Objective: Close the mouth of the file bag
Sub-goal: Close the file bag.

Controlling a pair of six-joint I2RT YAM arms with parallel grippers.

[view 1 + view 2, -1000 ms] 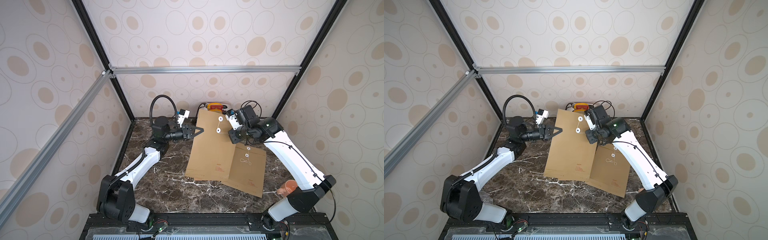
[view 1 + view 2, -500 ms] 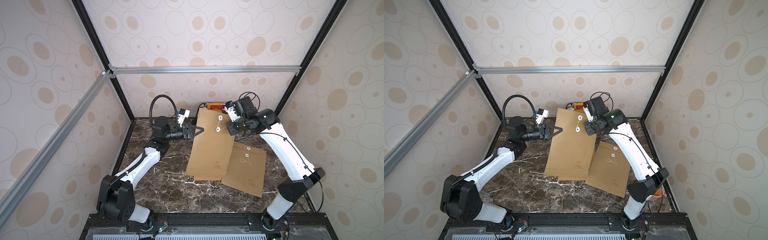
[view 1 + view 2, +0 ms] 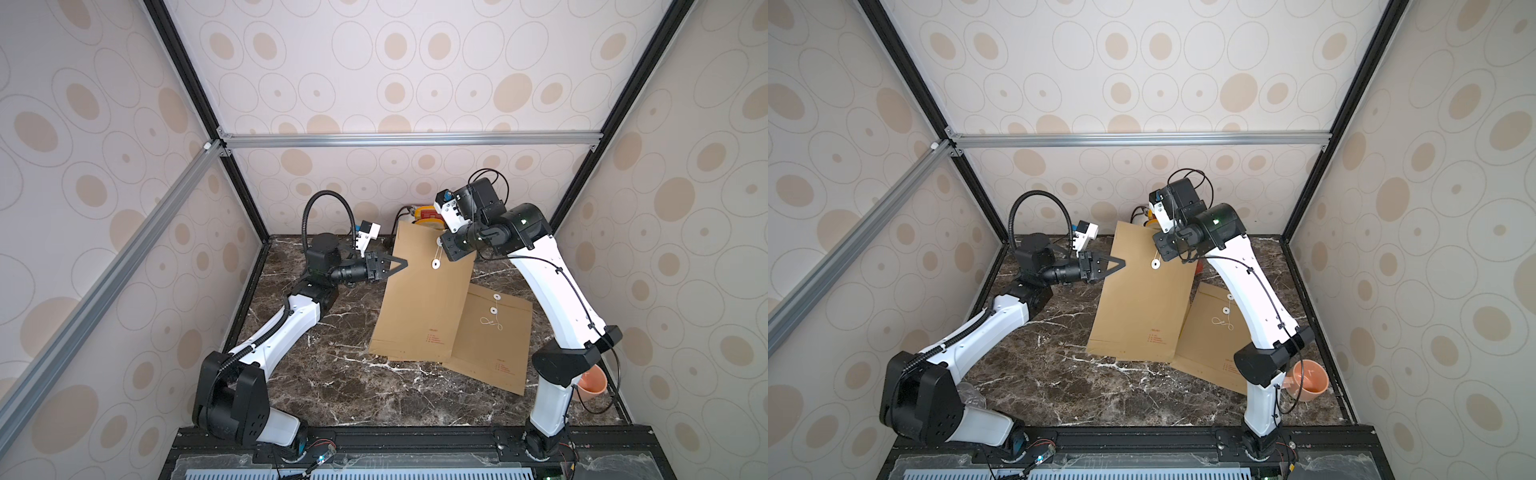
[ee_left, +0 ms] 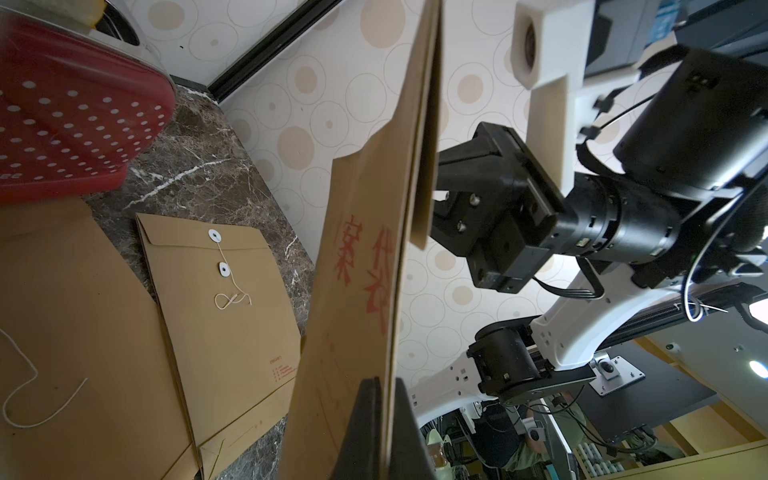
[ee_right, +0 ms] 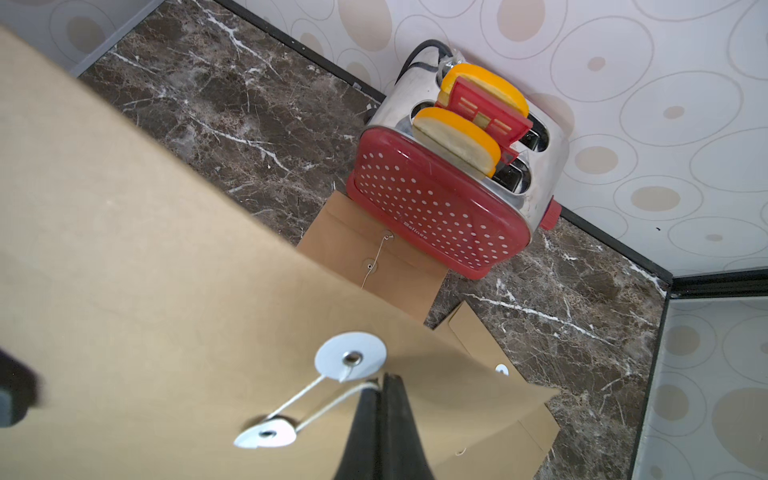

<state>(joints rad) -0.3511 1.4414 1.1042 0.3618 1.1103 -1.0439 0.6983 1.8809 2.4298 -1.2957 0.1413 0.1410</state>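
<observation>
A brown paper file bag (image 3: 424, 299) (image 3: 1142, 299) is tilted up off the marble table, its top end toward the back wall. My left gripper (image 3: 404, 262) (image 3: 1122, 263) (image 4: 388, 415) is shut on the bag's left edge (image 4: 365, 232), one finger on each face. My right gripper (image 3: 445, 249) (image 3: 1160, 250) (image 5: 380, 382) hangs at the flap and is shut on the white string (image 5: 332, 405). The string runs between two white discs (image 5: 350, 356) (image 5: 266, 434) on the bag.
A second file bag (image 3: 494, 332) (image 4: 224, 299) lies flat at the right, partly under the lifted one. Another lies below the lifted bag, against a red toaster (image 5: 436, 208) (image 3: 424, 214) at the back wall. An orange cup (image 3: 1308, 380) sits by the right arm's base.
My right gripper has moved up and toward the back wall with the string, from beside the lower disc to the flap. The left gripper and bag have stayed where they were.
</observation>
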